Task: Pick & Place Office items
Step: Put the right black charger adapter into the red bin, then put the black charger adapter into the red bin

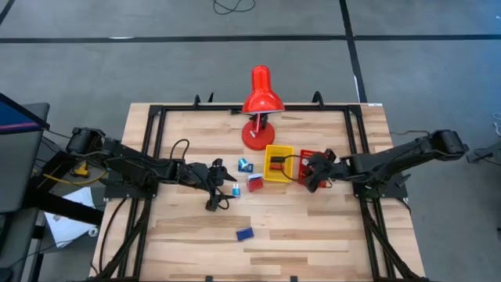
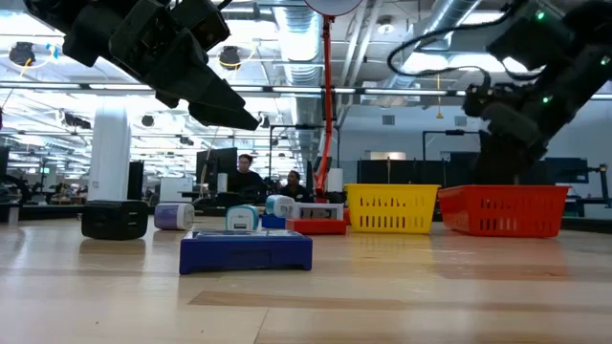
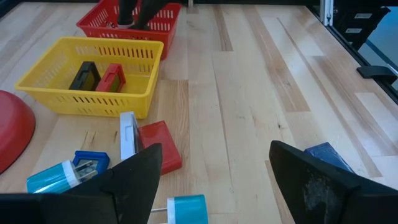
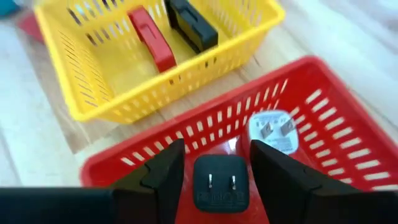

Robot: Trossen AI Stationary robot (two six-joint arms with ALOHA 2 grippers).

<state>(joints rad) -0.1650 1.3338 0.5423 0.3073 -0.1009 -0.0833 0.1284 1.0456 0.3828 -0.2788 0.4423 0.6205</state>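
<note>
Seen from above, the left gripper point(image 1: 221, 188) sits left of centre on the wooden table point(image 1: 313, 235), and its wrist view shows the two dark fingers point(image 3: 134, 177) spread wide with nothing between them. Just ahead of those fingers lies a small cluster of office items: a red flat block point(image 3: 160, 144), a white piece standing on edge point(image 3: 127, 134) just beside it, a blue block point(image 3: 90, 162) touching a light-blue cylinder point(image 3: 53, 177), and another light-blue cylinder point(image 3: 185, 206) at the bottom edge of the frame. A lone blue flat block point(image 1: 245, 233) lies well apart, lower centre in the overhead frame (in the low view it is the nearest thing to the camera). The yellow tray point(image 1: 278, 163), right of centre, holds a black block point(image 3: 84, 76) and a red block point(image 3: 111, 77) side by side. The red tray point(image 1: 307, 166) stands just off its right side, and the right gripper point(image 4: 214, 171) hangs over it, fingers parted; between the fingertips, lower centre of its wrist view, is a black plug cube point(image 4: 219, 183), though whether the fingers touch it cannot be told. A white plug piece point(image 4: 273, 132) lies on the tray floor just beyond. The red desk lamp point(image 1: 261, 106) stands at the upper centre of the table.
</note>
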